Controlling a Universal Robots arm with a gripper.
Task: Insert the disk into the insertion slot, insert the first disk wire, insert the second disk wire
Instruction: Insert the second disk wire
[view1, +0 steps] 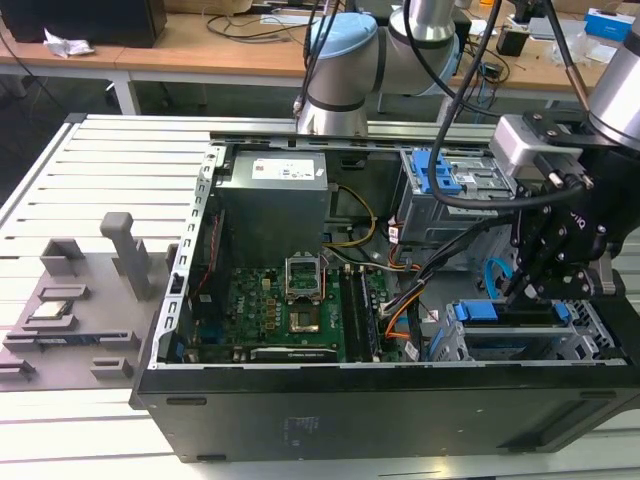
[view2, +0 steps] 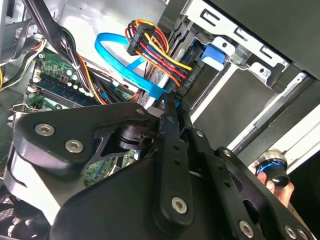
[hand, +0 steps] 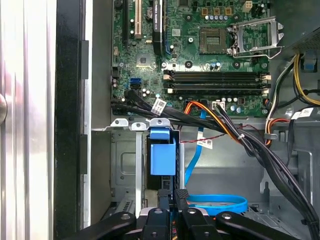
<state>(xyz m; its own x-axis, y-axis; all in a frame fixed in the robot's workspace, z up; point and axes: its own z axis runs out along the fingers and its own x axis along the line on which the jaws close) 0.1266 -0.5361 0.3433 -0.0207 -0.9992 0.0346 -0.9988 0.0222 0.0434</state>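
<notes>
In the exterior view the gripper (view1: 527, 285) hung just above the disk (view1: 505, 312), which sat with its blue carrier in the insertion slot (view1: 520, 345) at the case's end toward the exterior view's right. The second disk wire (view1: 492, 272) looped up just beside the fingers. The open computer case (view1: 330, 400) lay on a slatted metal table (view1: 110, 160), with wooden desks (view1: 200, 60) behind. The arm (view1: 345, 70) reached in from the far side, wrist bent down over the drive bay.

In the second wrist view the fingers (view2: 170, 135) stood narrow, almost together, their tips at the second disk wire (view2: 125, 70), beside an orange and red wire bundle (view2: 155, 50). Whether they gripped the plug I could not tell.

In the first wrist view the fingertips pointed at the blue carrier of the disk (hand: 162, 155); the second disk wire (hand: 220, 204) curved just beside them, below the motherboard (hand: 200, 60).
</notes>
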